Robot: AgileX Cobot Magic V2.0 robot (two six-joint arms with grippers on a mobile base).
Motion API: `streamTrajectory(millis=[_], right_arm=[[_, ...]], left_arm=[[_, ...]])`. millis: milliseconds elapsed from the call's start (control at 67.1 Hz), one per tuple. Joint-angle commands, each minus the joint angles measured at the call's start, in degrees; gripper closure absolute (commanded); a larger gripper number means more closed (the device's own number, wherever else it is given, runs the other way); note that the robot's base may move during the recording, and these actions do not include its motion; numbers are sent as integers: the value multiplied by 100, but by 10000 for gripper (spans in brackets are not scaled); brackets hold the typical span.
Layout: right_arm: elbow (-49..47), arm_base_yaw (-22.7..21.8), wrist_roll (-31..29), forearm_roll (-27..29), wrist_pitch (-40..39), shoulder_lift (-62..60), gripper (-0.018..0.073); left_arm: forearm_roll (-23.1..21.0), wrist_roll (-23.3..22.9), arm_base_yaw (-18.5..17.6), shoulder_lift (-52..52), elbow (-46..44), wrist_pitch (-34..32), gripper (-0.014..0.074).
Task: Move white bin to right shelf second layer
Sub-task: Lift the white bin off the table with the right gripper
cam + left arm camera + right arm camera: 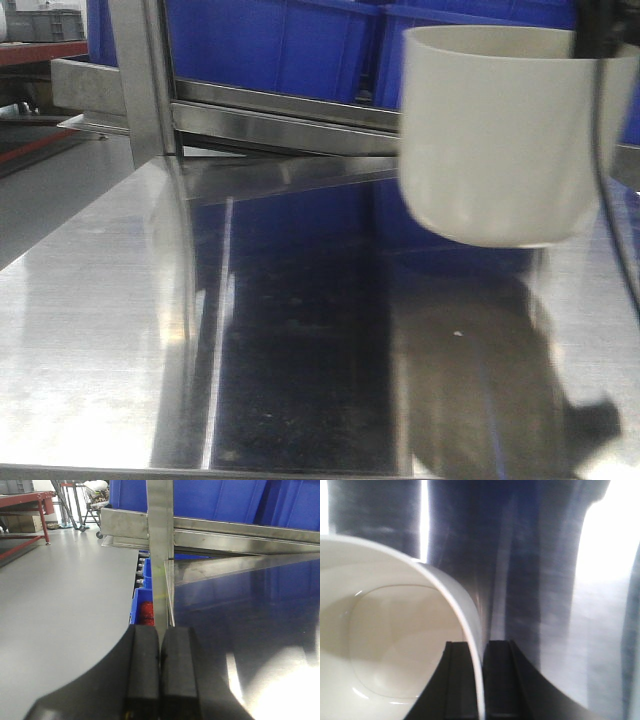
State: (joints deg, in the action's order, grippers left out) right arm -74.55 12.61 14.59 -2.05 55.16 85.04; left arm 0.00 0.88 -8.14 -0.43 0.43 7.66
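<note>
Surface: a flat, shiny steel table (120, 330) with a mirror finish, standing on a plain grey floor (60, 605). A red-framed workbench (25, 500) stands well apart at the far left of the room. At the table's back edge rises a steel upright post (145, 80) carrying a sloped steel rack rail (280, 125), and large blue plastic crates (270, 45) sit on that rail. The right gripper (482, 680) is clamped on the wall of the smooth cream-white plastic bin (490, 130), with one black finger inside the rim and one outside. The bin hangs upright, clear of the table at its right side, in front of the blue crates, with its dark reflection below it. The left gripper (160, 675) is empty, its pads pressed together, low at the table's left edge and facing the post.
</note>
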Motion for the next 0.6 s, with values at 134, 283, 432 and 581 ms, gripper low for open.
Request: streamTrajectory(millis=[134, 283, 432, 581], right_arm=[[922, -1008, -1288, 436, -1004, -1183, 472], [1777, -1353, -1459, 665, -1808, -1919, 472], [2493, -1353, -1459, 658, -2370, -2603, 472], [3105, -1353, -1459, 654, -2651, -3345, 472]], left_arm=[[0, -17, -32, -87, 211, -492, 512], [0, -17, -32, -87, 211, -492, 512], [0, -17, -32, -87, 211, -492, 512], [0, -17, -32, -87, 211, -492, 512]])
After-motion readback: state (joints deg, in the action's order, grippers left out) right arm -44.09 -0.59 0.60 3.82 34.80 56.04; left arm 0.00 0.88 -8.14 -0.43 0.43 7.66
